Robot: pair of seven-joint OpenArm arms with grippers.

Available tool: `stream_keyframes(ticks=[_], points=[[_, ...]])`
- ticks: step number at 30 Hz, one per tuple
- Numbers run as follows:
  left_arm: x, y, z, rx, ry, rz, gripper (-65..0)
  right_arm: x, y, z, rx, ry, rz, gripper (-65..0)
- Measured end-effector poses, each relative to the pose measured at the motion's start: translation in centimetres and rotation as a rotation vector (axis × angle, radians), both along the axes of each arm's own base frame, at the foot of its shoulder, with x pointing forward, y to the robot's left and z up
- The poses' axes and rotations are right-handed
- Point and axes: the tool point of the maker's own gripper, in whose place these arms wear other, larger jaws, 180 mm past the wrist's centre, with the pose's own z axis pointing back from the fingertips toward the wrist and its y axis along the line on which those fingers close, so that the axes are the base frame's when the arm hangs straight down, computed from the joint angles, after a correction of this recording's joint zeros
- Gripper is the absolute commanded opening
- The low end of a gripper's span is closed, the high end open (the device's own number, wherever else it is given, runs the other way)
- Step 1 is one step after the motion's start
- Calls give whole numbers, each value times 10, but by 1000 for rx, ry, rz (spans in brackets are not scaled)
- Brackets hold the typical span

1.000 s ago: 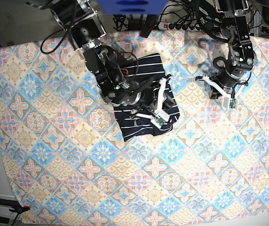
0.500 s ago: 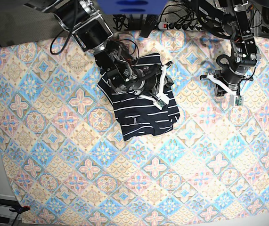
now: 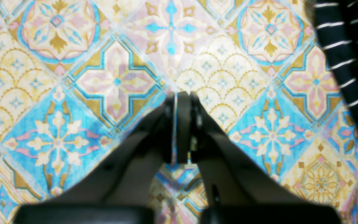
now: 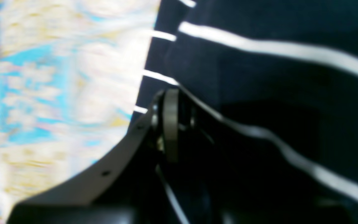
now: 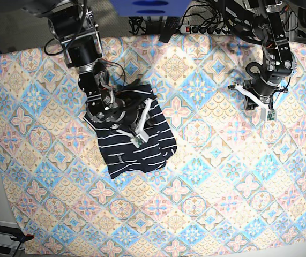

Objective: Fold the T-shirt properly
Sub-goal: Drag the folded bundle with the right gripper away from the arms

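Folded dark T-shirt (image 5: 136, 147) with thin white stripes, lying left of centre on the patterned tablecloth (image 5: 206, 176) that covers the tabletop. Right pincer (image 5: 142, 120) down on the shirt's upper part, white fingers angled across the fabric. From the right wrist view, fingers drawn almost together with striped cloth (image 4: 259, 77) right at the tips; looks like a pinch on the T-shirt, though heavy blur hides the exact contact. Tablecloth showing just left of the shirt's edge there. Over on the far side, left pincer (image 5: 260, 104) well apart from the shirt, above bare tablecloth. Left wrist view: pincer (image 3: 179, 124) fully closed, pads pressed together, holding nothing. Corner of the striped T-shirt (image 3: 350, 62) peeking in at the upper right edge of that view.
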Motion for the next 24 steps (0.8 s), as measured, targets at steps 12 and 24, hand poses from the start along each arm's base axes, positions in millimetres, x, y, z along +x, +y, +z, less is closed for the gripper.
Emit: stream_keyframes(ticks=[12,24], points=[[2,-2,1,-2,-4,-4,-644,60,-106,11,-155,-4,-239,-604],[1,-1,0,-3,-1,-3,-644,23,-95,20,-208,-9,-180,-604]])
